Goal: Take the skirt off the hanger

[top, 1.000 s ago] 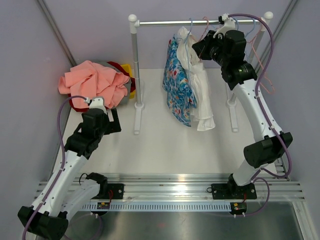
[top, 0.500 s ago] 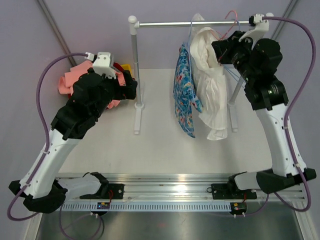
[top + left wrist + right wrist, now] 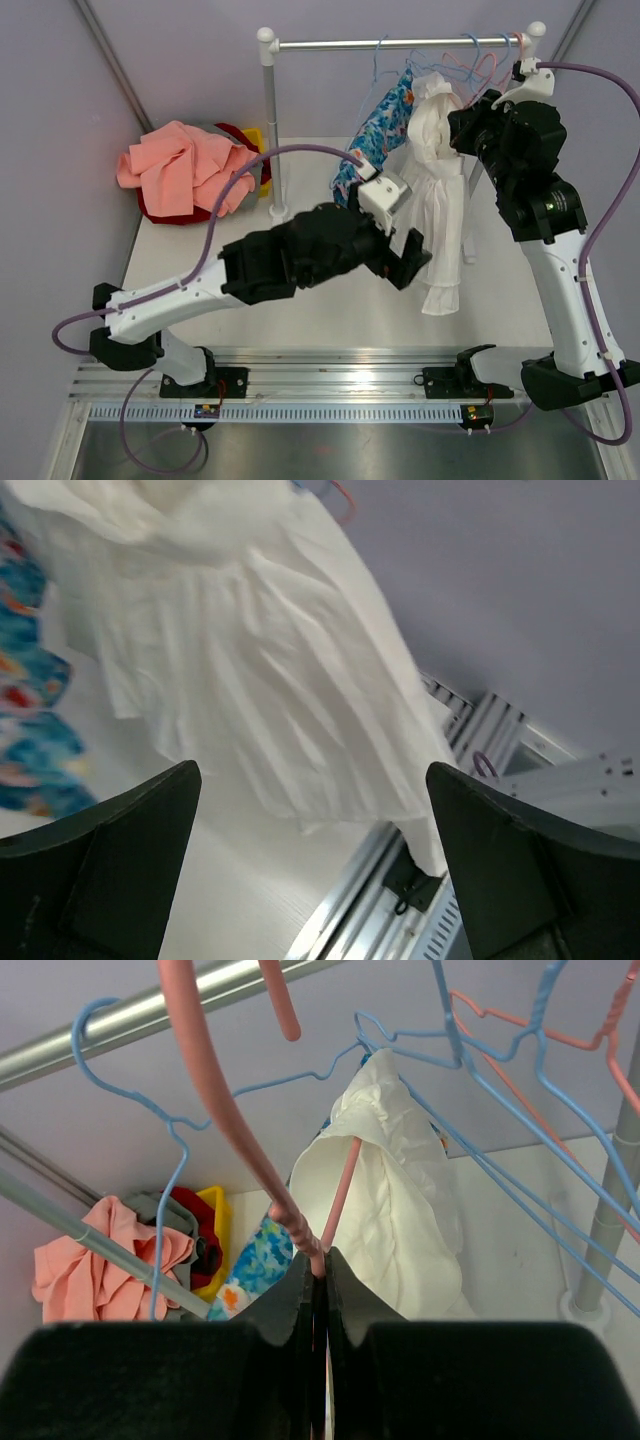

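Table [image 3: 330, 322] below skirt [image 3: 440, 200] | left hand [image 3: 412, 262] wide at hem | right hand [image 3: 318, 1270] pinches hanger [image 3: 228, 1110]

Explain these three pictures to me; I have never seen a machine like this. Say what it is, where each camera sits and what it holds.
This is a robot with a left arm and a right arm, bolted at the near edge of a table. The wide picture looks down from above and behind them. The other two come from a small camera on each wrist, so each arm's own tool shows at the bottom of its picture.

At the back stands a clothes rail. A white skirt and a floral garment hang there, and a pile of pink cloth lies at the far left.

The right tool is shut on a pink hanger, which seems to be the one carrying the skirt. The left tool is open, holds nothing and faces the skirt's lower part.
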